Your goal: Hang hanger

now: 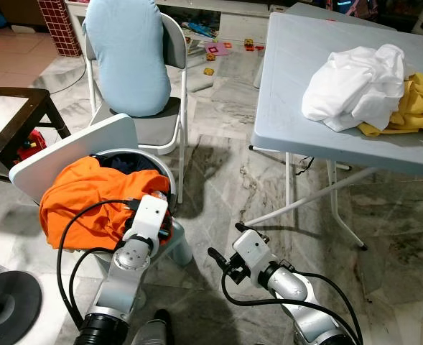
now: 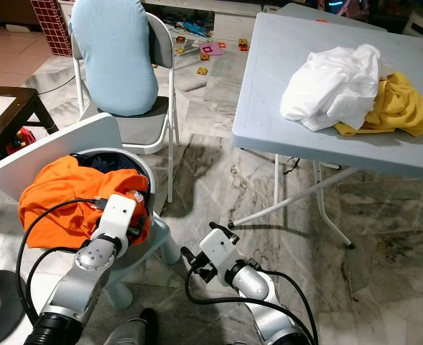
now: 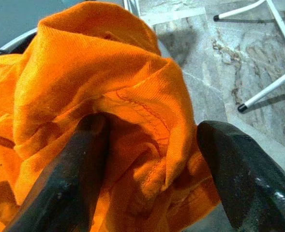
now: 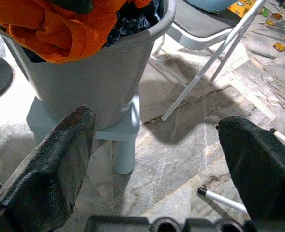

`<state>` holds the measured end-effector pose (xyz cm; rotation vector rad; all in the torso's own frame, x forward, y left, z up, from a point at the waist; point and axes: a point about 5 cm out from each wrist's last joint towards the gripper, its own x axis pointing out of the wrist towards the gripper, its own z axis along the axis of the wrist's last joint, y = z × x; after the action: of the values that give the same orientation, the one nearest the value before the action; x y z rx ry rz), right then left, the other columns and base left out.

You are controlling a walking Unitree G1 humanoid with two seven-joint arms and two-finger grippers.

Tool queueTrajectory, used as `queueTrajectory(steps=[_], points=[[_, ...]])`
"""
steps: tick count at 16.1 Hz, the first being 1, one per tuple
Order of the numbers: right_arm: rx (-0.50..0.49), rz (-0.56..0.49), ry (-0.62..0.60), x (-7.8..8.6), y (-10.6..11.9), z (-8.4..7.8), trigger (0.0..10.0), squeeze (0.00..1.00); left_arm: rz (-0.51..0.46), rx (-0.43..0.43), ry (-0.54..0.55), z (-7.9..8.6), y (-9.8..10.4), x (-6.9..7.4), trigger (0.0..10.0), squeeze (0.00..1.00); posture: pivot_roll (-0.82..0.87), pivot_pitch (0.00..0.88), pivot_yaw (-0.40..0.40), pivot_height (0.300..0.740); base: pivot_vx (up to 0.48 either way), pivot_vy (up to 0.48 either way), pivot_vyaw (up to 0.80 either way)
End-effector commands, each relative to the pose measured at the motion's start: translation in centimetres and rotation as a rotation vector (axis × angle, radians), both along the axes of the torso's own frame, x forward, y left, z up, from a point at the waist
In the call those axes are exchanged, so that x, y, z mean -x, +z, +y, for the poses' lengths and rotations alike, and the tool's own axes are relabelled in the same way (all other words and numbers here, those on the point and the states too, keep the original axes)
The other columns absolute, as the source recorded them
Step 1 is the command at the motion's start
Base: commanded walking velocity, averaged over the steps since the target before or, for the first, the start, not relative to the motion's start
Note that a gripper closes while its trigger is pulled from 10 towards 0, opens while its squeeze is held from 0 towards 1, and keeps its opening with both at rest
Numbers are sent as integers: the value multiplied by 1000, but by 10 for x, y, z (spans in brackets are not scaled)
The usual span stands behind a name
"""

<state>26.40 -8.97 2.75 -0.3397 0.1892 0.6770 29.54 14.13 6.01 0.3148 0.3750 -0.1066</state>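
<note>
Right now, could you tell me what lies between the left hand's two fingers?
A fold of the orange garment lies between the open fingers of the left hand, as the left wrist view shows. It spills from the grey basket.

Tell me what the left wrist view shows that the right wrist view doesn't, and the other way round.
Left wrist view: the left gripper, fingers apart, pushed into a fold of the orange cloth, seen close enough to make out its seam.

Right wrist view: the right gripper, open and empty above the floor, the grey basket on its small stool, dark clothes inside, and the folding chair.

Both: the orange cloth, the marble floor, white table legs.
</note>
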Motion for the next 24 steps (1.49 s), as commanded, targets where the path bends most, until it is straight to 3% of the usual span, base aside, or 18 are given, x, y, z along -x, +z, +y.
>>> queueTrajectory(steps=[1,5,8,9,10,11,12,13,14,17,18,24], points=[[15,9,0,2,-4,-2,10000,0,1,-12,6,2,-2,0,0,0,28,154,-29,740,0,0,0],[18,9,-5,2,-4,-3,10000,0,-43,-75,40,16,2,-1,0,0,23,150,-27,740,0,0,0],[19,7,-6,2,-4,-4,10000,0,-135,-173,71,26,15,-5,0,0,24,148,-27,740,0,0,0],[19,7,-5,2,-4,-4,10000,0,-135,-169,68,25,16,-6,2824,0,24,148,-27,740,0,0,0],[19,6,-3,1,-3,-3,10000,0,-141,-148,69,22,18,-7,1373,0,29,145,-29,740,0,0,0],[19,6,-3,0,-3,-3,10000,0,-144,-135,72,21,19,-7,1373,0,29,145,-29,740,0,0,0],[19,5,-2,0,-3,-2,10000,0,-137,-112,70,18,20,-8,5765,0,32,143,-28,740,0,0,0],[18,5,-1,0,-3,-2,10000,0,-135,-94,76,16,21,-8,9176,0,33,143,-28,740,0,0,0],[18,5,1,0,-3,-1,10000,0,-138,-87,80,15,21,-8,10000,0,33,144,-27,740,0,0,0],[17,7,2,1,-4,-1,10000,0,-124,-49,94,16,20,-9,10000,0,33,145,-25,740,0,0,0],[17,8,3,1,-5,0,10000,0,-124,-41,94,16,20,-9,0,0,33,146,-24,740,0,0,0],[20,12,0,2,-6,-1,10000,0,-139,-21,97,17,22,-7,0,0,33,146,-24,740,0,0,0]])
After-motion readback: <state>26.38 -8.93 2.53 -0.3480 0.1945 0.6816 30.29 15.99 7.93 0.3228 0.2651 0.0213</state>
